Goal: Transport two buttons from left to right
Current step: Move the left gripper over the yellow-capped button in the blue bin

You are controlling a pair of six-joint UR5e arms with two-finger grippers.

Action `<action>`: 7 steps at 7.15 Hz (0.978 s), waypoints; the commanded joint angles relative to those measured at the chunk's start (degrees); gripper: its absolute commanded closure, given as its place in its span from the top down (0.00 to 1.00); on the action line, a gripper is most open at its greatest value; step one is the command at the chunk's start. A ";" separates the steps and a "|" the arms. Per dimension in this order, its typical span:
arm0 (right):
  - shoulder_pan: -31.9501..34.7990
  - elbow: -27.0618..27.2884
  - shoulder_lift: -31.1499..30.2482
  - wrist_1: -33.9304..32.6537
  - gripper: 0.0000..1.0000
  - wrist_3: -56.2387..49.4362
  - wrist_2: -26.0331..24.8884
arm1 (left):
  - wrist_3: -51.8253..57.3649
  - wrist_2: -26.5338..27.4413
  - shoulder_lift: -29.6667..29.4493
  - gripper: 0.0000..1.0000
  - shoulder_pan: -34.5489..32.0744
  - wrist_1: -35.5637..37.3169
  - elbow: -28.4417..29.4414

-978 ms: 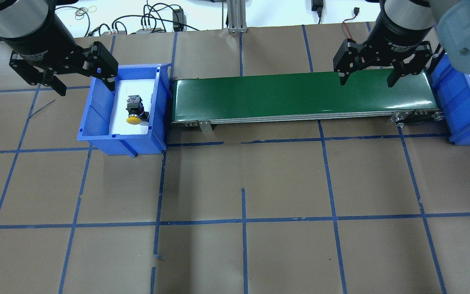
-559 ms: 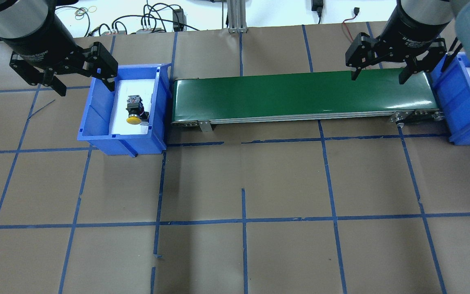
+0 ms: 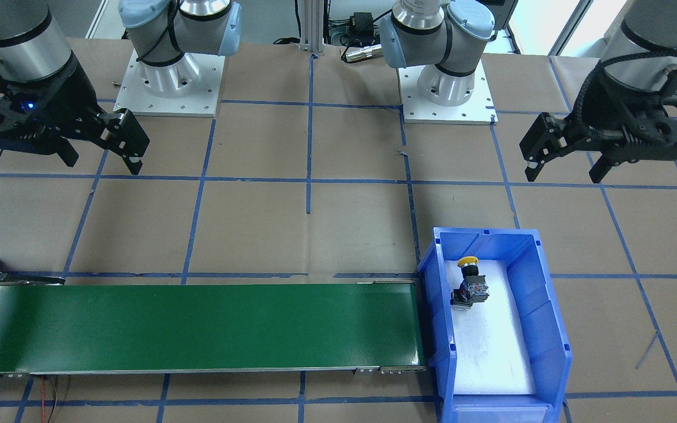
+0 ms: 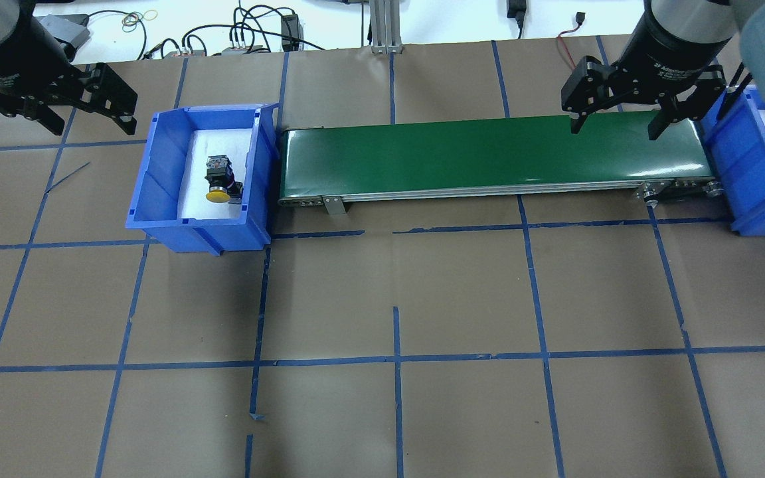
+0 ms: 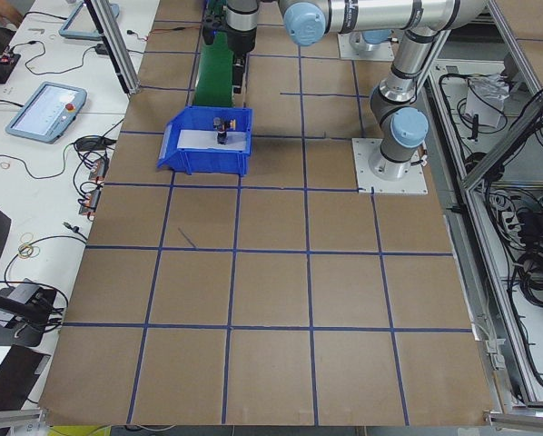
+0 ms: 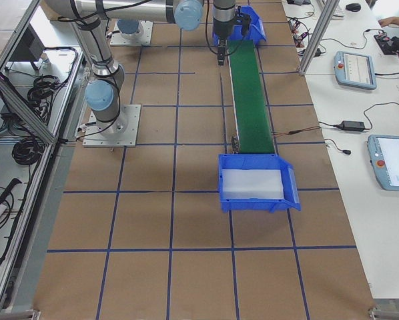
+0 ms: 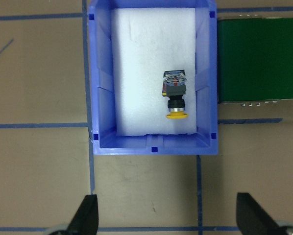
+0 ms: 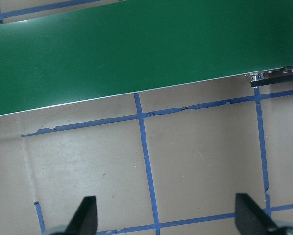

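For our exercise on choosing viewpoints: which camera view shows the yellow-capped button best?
The left wrist-mounted view. It looks straight down into the blue bin, so the yellow-capped button, lying on white foam, shows cap and switch block clearly. The overhead and front-facing views show it smaller; exterior left shows a speck; the others miss it.

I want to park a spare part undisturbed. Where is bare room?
The green belt is bare; the right gripper hangs near its right end. The table on the robot's side is bare. In the left bin, the yellow button crowds the belt-side wall; remaining foam is free.
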 commanded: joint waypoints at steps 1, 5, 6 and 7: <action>0.01 0.06 -0.14 0.16 1.00 0.00 0.03 | -2.82 -2.44 -3.59 1.00 0.89 2.27 0.34; 0.01 0.06 -0.23 0.25 1.00 -0.18 -0.06 | -5.91 -1.67 -10.37 1.00 -1.03 10.10 -0.36; 0.01 0.06 -0.14 0.16 1.00 -0.09 -0.06 | -10.62 -1.49 -11.16 1.00 -2.70 10.27 -0.44; -0.07 0.06 -0.14 -0.10 1.00 -0.09 -0.06 | -14.06 -1.40 -12.12 1.00 -4.98 11.15 -0.44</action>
